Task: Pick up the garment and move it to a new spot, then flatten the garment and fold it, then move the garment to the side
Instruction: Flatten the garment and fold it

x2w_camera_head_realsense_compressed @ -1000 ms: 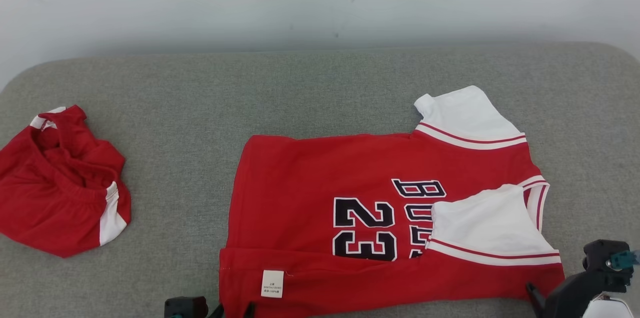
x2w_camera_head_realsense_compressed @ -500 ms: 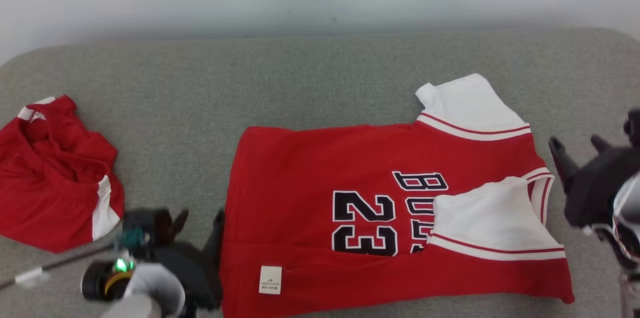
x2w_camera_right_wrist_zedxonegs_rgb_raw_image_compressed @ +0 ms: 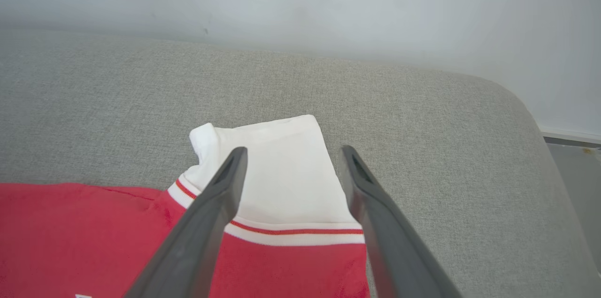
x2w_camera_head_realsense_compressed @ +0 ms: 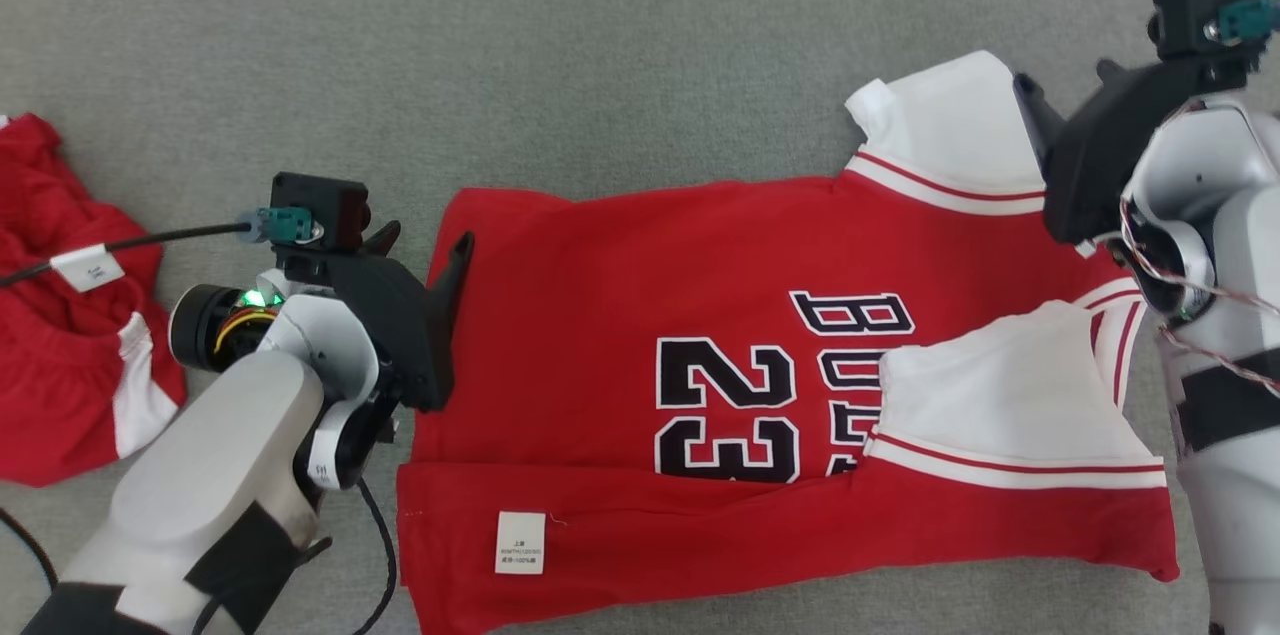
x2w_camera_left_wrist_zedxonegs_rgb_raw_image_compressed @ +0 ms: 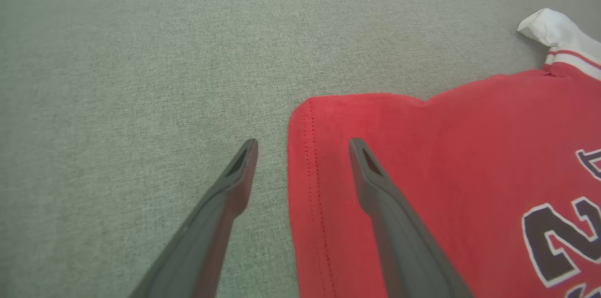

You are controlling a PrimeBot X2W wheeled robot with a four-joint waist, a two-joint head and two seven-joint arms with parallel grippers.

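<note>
Two grippers stand over one red jersey point(x2w_camera_head_realsense_compressed: 600, 315), which lies flat on the near right part of the grey cushion point(x2w_camera_head_realsense_compressed: 620, 65), hem to the left and collar end to the right. Its near long edge is folded up over the front, showing a white label point(x2w_camera_head_realsense_compressed: 520, 543) and covering the foot of the number 23. One white sleeve lies folded in over the chest lettering.

The left gripper point(x2w_camera_head_realsense_compressed: 428, 237) has its fingers point(x2w_camera_left_wrist_zedxonegs_rgb_raw_image_compressed: 225, 204) spread wide apart and holds nothing. In the left wrist view one finger stands over bare cushion and the other over red cloth, so the gripper straddles the hem at the jersey's far left corner. Whether it touches the cloth cannot be judged.

The right gripper point(x2w_camera_head_realsense_compressed: 1063, 75) is likewise spread wide and empty. It stands above the far sleeve point(x2w_camera_head_realsense_compressed: 940, 125), towards the cushion's far right corner, one finger over the sleeve's inner part and the other at its outer edge.

A second red garment point(x2w_camera_head_realsense_compressed: 60, 315) lies crumpled at the cushion's left edge, well apart from the jersey.
</note>
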